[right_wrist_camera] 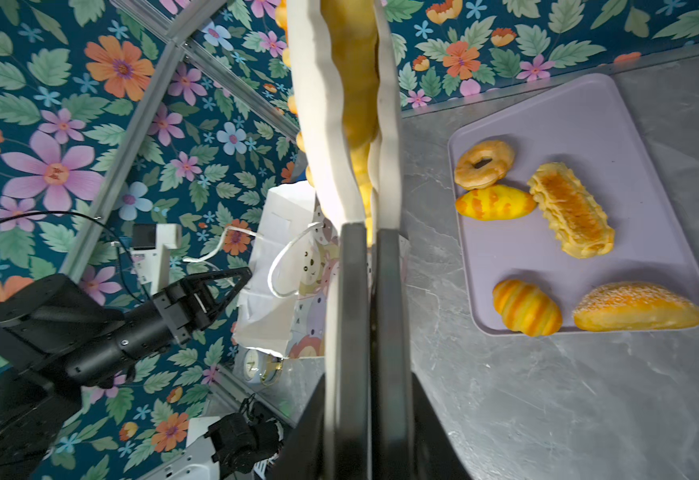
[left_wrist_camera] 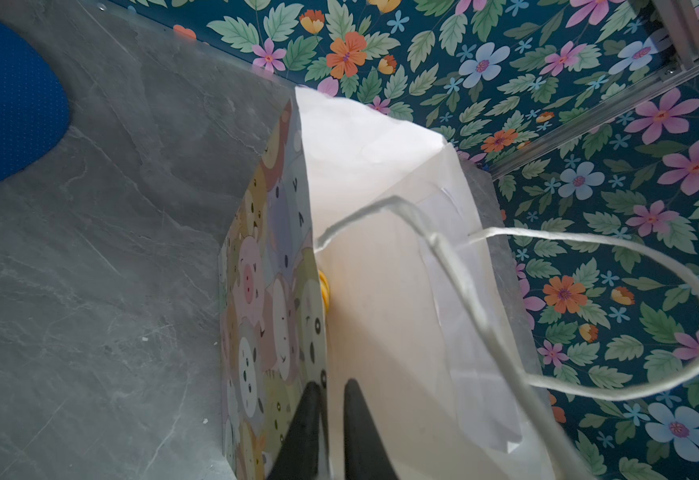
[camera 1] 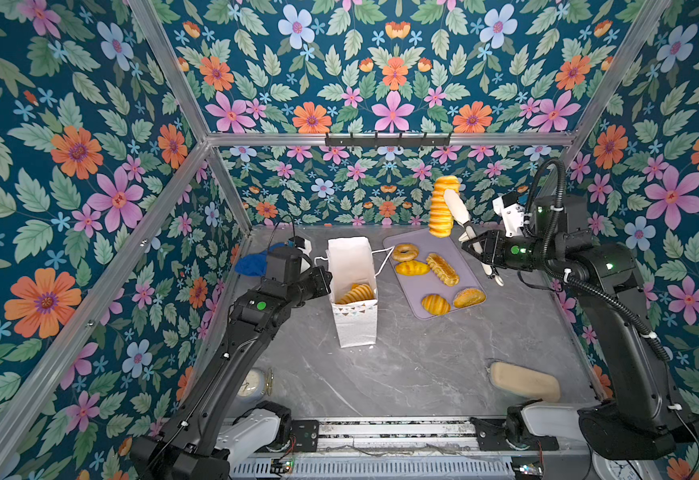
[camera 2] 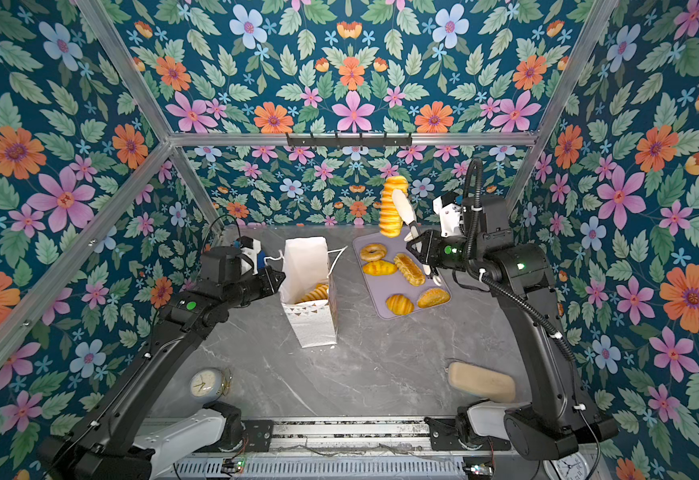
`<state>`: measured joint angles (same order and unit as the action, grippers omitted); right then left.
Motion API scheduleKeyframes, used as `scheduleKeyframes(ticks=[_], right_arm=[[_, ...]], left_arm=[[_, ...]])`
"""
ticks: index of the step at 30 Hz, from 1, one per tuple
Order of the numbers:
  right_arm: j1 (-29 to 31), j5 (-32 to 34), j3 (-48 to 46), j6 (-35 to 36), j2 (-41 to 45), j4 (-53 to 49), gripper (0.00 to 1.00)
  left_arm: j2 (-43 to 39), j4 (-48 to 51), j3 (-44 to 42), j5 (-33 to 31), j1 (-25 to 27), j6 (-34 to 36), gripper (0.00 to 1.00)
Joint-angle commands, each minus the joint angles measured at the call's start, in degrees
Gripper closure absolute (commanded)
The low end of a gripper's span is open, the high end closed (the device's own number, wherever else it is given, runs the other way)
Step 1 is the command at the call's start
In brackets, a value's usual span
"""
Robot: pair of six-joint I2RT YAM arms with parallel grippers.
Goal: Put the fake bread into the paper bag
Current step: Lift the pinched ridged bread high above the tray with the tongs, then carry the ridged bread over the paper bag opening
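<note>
The white paper bag (camera 1: 352,266) (camera 2: 306,262) stands upright left of centre with a ribbed loaf (camera 1: 356,294) inside. My left gripper (camera 1: 325,276) (left_wrist_camera: 331,390) is slightly open around its left wall near the rim, one finger inside and one outside. My right gripper (camera 1: 470,245) (right_wrist_camera: 366,390) is shut on white tongs (camera 1: 456,208). The tongs pinch a long ribbed piece of fake bread (camera 1: 442,208) (right_wrist_camera: 354,83) high above the tray's far end. On the lilac tray (camera 1: 412,286) lie a ring bagel (camera 1: 405,252), a yellow bun (camera 1: 412,268), a long pastry (camera 1: 443,269), a croissant (camera 1: 435,304) and a seeded bun (camera 1: 469,297).
A flat beige oblong (camera 1: 524,380) lies at the front right beside the right arm's base. A small clock (camera 2: 206,384) stands at the front left by the left arm. A blue cloth (camera 1: 252,264) sits behind the left gripper near the back wall.
</note>
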<state>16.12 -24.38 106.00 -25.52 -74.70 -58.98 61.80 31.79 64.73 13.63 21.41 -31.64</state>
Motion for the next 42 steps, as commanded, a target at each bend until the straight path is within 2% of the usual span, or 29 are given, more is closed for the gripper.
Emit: scheduleKeyframes(ticks=[1,7,24,42], right_arm=[[0.04,-5.82,-0.97,-3.29,0.58,6.53,0.79],[1.71,-8.93,-3.45,-6.25,1.39,10.94,0.78],[10.46,-7.22,-3.51,-7.51,-1.46,13.71,0.78],[20.40,-0.85,-0.81,-6.53,-6.76,12.95,0.78]], left_arm=[[-0.19,-0.41,0.31,-0.27,0.01,-0.35,0.85],[-0.22,-0.59,0.30,-0.10,-0.01,-0.44,0.85],[-0.88,-0.79,-0.48,-0.23,0.05,-1.01,0.85],[-1.51,-1.20,-1.36,0.06,0.04,-1.67,0.86]])
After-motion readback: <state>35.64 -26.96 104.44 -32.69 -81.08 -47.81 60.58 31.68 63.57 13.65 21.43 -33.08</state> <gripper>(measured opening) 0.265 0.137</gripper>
